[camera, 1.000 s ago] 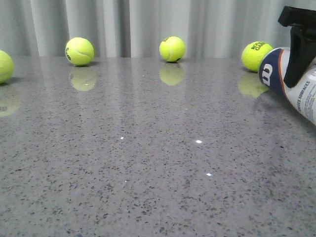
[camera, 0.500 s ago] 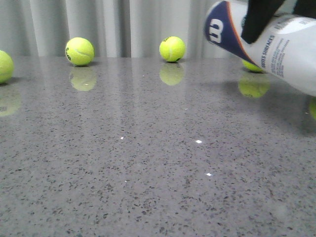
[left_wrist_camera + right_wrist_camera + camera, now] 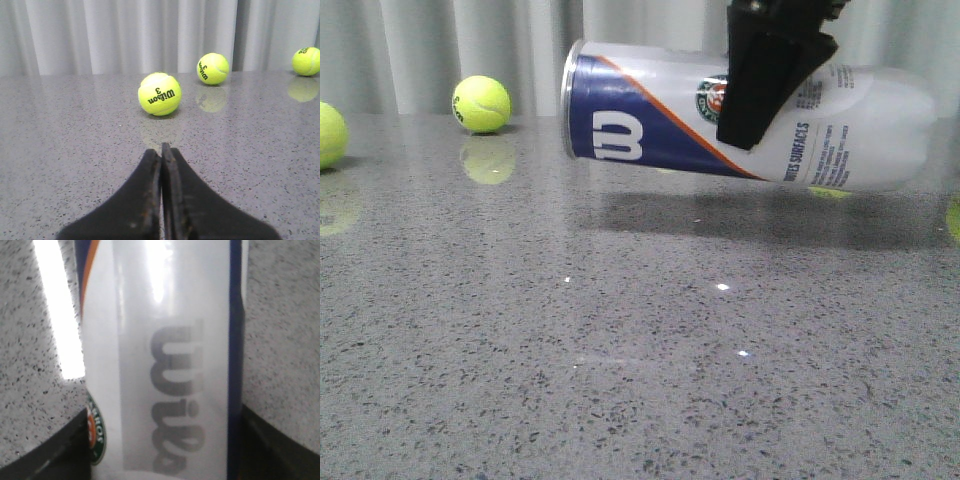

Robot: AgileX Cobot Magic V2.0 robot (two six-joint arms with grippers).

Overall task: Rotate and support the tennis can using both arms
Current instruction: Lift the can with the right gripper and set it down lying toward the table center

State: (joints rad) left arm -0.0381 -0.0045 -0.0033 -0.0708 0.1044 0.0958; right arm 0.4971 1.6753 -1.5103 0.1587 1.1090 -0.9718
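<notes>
One white-and-navy tennis can (image 3: 660, 120) hangs nearly horizontal.

- A grey speckled stone tabletop (image 3: 620, 380) fills the front view from 3 to 9 o'clock, polished enough to mirror what stands on it.
- Small bright light glints (image 3: 723, 287) sit near its centre.
- Pale pleated curtains (image 3: 410, 50) hang behind, spanning 10 to 2 o'clock.
</notes>
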